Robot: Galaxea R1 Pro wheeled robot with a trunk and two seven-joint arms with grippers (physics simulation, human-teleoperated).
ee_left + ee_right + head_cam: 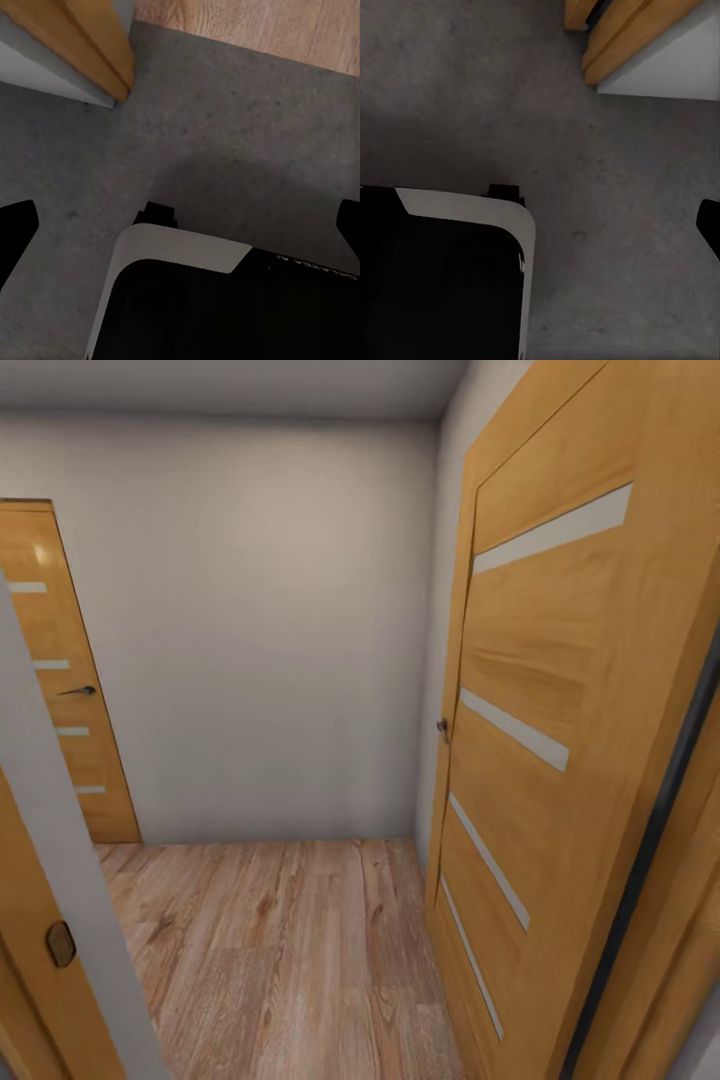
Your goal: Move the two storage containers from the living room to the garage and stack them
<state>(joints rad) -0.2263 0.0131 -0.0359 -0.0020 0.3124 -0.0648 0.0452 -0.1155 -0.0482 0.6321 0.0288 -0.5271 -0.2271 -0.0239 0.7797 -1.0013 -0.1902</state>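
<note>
The two storage containers are out of view. In the left wrist view my left gripper [180, 225] is open, its dark fingertips [15, 229] spread to both edges with nothing between them. It hangs over the grey concrete floor [225, 127]. In the right wrist view one dark fingertip [709, 225] of my right gripper [540, 225] stands far out at the edge, over the same grey floor [607, 225], holding nothing. The other finger is lost against my black base.
The head view looks into a small hallway with a light wood plank floor [290, 960], a white back wall, an open wooden door [540, 760] close on the right and a shut door [70, 680] at left. My black-and-white base [195, 300] sits by the wooden doorframe [97, 45].
</note>
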